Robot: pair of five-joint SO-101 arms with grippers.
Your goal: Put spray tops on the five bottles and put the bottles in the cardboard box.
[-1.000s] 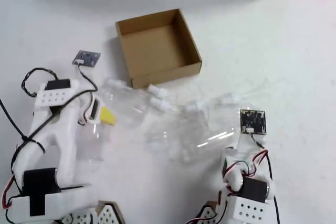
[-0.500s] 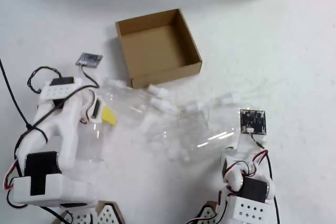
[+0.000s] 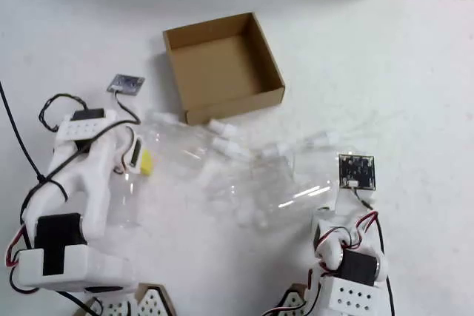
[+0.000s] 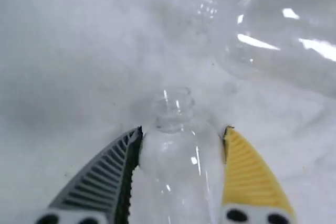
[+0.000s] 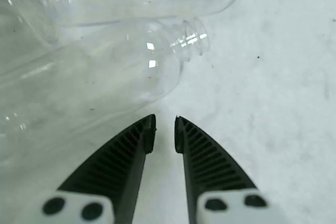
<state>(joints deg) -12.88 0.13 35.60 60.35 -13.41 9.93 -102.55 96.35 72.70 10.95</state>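
Observation:
Several clear plastic bottles (image 3: 259, 183) lie jumbled in the middle of the white table, with white spray tops (image 3: 222, 128) scattered among them. Behind them stands the open cardboard box (image 3: 237, 105), with nothing inside. My left gripper (image 4: 182, 129) is shut on one clear bottle (image 4: 176, 166), grey and yellow fingers pressed to its shoulders, its capless neck pointing away. In the high view that gripper (image 3: 137, 162) is left of the pile. My right gripper (image 5: 165, 127) is slightly open and empty, just short of two lying bottles (image 5: 105, 82).
The small circuit board (image 3: 124, 83) left of the box is my left wrist camera. Another spray top (image 3: 322, 138) rests at the right end of the pile. Chair backs line the table's far edge. Bare table spreads to the right and behind the box.
The left arm shifted its pose a little, then its yellow finger swung inward and shut on the bottle. The right arm has not moved.

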